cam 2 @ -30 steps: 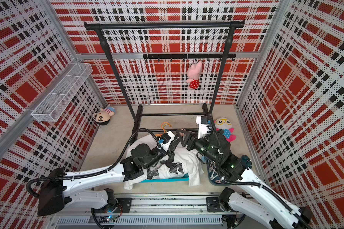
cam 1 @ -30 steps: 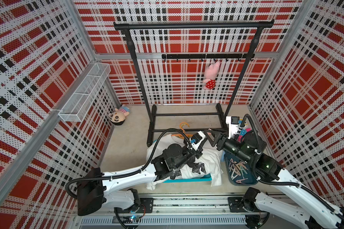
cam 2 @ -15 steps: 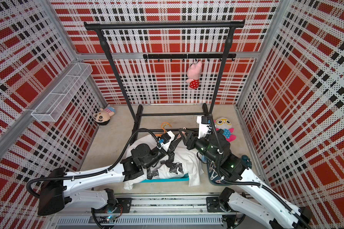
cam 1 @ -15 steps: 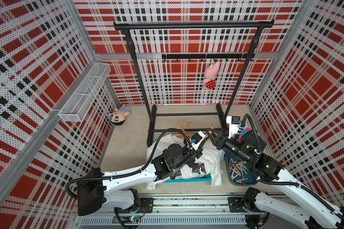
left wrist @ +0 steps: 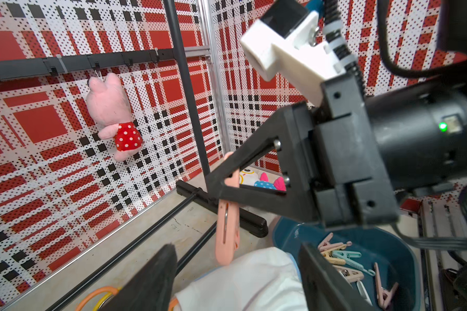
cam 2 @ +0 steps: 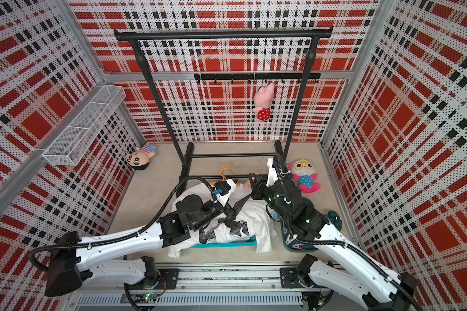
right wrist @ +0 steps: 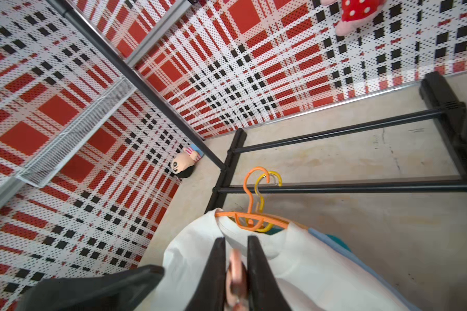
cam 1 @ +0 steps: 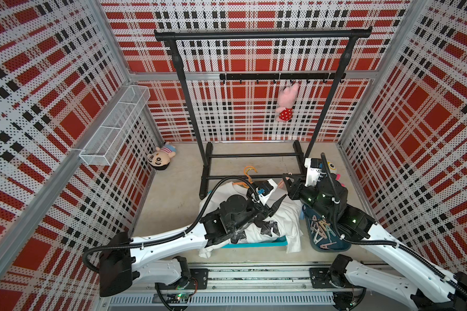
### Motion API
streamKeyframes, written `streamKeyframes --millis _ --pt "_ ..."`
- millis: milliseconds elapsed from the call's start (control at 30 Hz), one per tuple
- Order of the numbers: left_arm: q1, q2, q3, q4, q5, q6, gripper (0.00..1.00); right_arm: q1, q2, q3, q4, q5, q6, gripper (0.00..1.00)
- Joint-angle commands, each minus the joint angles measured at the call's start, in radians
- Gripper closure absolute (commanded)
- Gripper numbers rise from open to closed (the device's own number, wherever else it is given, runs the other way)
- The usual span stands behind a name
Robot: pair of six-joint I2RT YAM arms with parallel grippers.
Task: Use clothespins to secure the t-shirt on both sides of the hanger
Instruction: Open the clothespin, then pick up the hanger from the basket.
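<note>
Clothespin, pale pink, is hanging upright from the right gripper, whose jaws are pinching its upper part just above the white t-shirt, near the orange hanger. Being light, stiff, springy plastic, it is probably wanting a squeeze at its handle ends. Its lower end is dangling near the left gripper, whose jaws are standing spread, gripping nothing.

arms: white shells, black joints | hoses: black corrugated | right claw: black, tapered | wrist LEDs: green
</note>
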Motion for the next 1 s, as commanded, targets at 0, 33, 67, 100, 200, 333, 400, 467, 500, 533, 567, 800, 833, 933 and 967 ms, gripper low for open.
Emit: streamKeyframes --millis 0,33,67,100,200,333,400,467,500,533,567,800,833,933,967 --pt "0.095 -0.035 0.041 -0.136 0.052 -0.104 0.25 -0.025 0.004 0.002 -0.028 0.1 -0.021 1.0" --pt "0.137 -0.037 0.054 -0.166 0.065 -0.143 0.26 -0.041 0.002 -0.006 -0.03 0.098 -0.022 1.0" --pt "0.169 -0.039 0.065 -0.191 0.086 -0.167 0.27 -0.061 0.001 -0.015 -0.03 0.089 -0.019 1.0" --pt "0.209 -0.036 0.079 -0.216 0.1 -0.195 0.28 -0.085 -0.005 -0.026 -0.03 0.075 -0.013 1.0" --pt "0.274 -0.002 0.135 -0.293 0.067 -0.277 0.29 -0.15 -0.022 -0.074 -0.003 0.026 -0.002 1.0" --pt "0.356 0.098 0.239 -0.452 0.031 -0.35 0.34 -0.199 -0.038 -0.106 0.007 -0.009 -0.01 1.0" --pt "0.408 0.168 0.297 -0.537 0.052 -0.397 0.4 -0.217 -0.039 -0.116 0.006 -0.031 -0.009 1.0" --pt "0.436 0.247 0.36 -0.62 0.039 -0.418 0.42 -0.224 -0.041 -0.127 0.006 -0.04 -0.005 1.0" --pt "0.438 0.281 0.388 -0.65 0.016 -0.425 0.43 -0.227 -0.042 -0.132 0.006 -0.04 -0.007 1.0" --pt "0.437 0.314 0.414 -0.679 -0.009 -0.432 0.43 -0.229 -0.043 -0.135 0.005 -0.038 -0.005 1.0" --pt "0.435 0.339 0.432 -0.693 -0.018 -0.439 0.44 -0.231 -0.045 -0.137 0.002 -0.038 -0.005 1.0" --pt "0.408 0.442 0.465 -0.699 -0.102 -0.469 0.44 -0.234 -0.07 -0.15 -0.013 -0.046 -0.006 1.0" --pt "0.409 0.453 0.468 -0.701 -0.112 -0.471 0.44 -0.235 -0.068 -0.148 -0.019 -0.045 -0.004 1.0" --pt "0.418 0.495 0.497 -0.716 -0.155 -0.496 0.47 -0.235 -0.064 -0.141 -0.038 -0.048 -0.001 1.0" --pt "0.421 0.503 0.507 -0.716 -0.154 -0.504 0.48 -0.235 -0.062 -0.142 -0.038 -0.05 0.003 1.0"
